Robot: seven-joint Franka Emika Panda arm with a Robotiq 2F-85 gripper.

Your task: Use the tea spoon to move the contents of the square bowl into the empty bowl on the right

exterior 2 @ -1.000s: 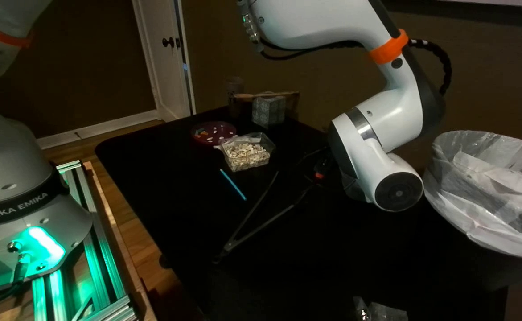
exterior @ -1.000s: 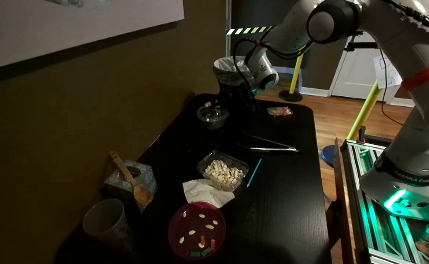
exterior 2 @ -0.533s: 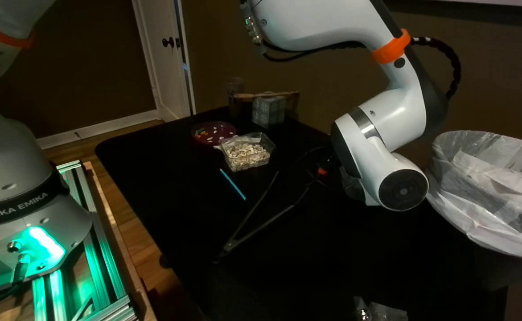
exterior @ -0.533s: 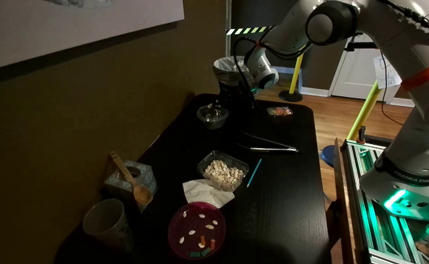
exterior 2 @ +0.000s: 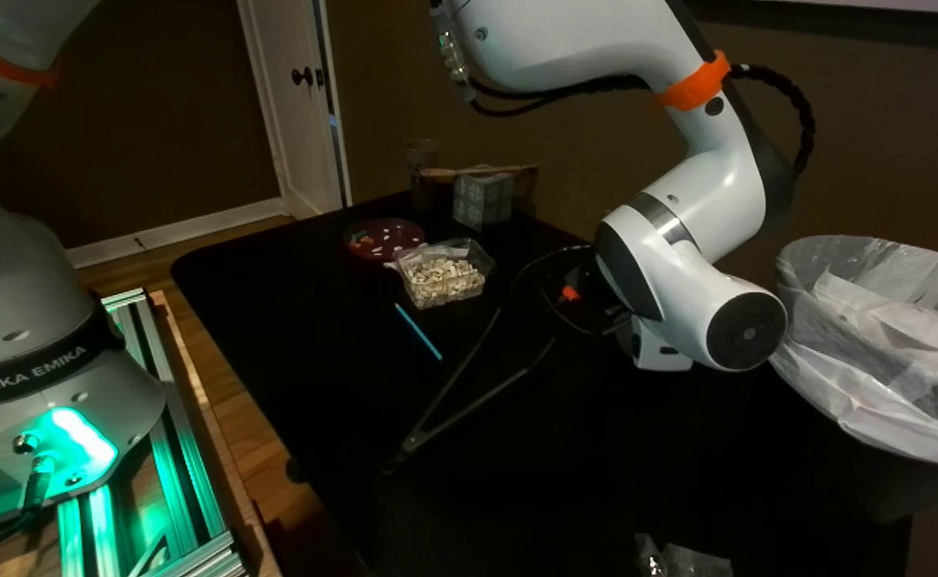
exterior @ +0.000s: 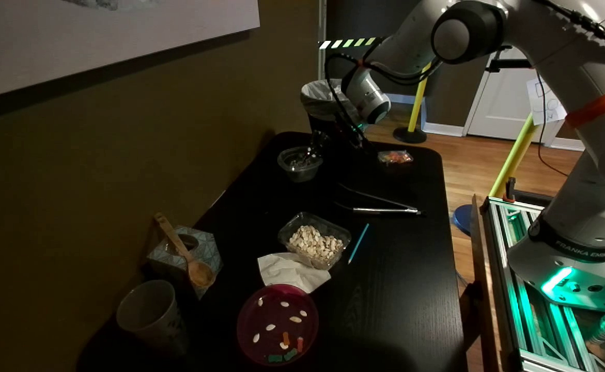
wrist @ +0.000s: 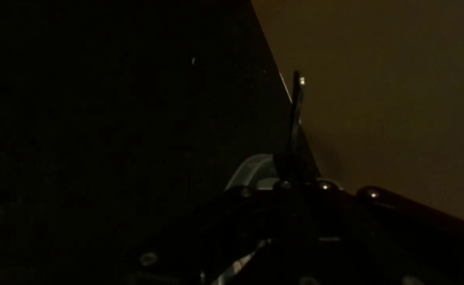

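Standing at the left of the black table [exterior: 395, 299] in an exterior view, a grey cup [exterior: 144, 315] sits just beside a patterned box [exterior: 207, 246], across which a wooden spoon [exterior: 179, 246] lies at a slant. To the right, a round red plate [exterior: 276, 316] carries white pieces [exterior: 270, 327] and coloured pieces [exterior: 290, 354]. A crumpled white paper [exterior: 291, 271] adjoins the plate. At the table's far end, a dark glassy bowl [exterior: 301, 175] stands upright; its interior is too dark to read. Nearer, the square bowl [exterior: 325, 228] holds the heaped pale beige contents [exterior: 316, 244].

The gripper [wrist: 295, 171] is at the dark glassy bowl, whose pale rim shows beside the fingertips in the wrist view. Its fingers are drawn tightly together on the thin shaft of the tea spoon [wrist: 296, 107]; the scoop end cannot be made out. Behind stands a plastic-lined bin [exterior: 315, 98]. Further right lie a blue pencil [exterior: 359, 243], spread tongs [exterior: 385, 210] and a clear bag [exterior: 395, 157]. The arm base [exterior: 571, 268] occupies the far right.
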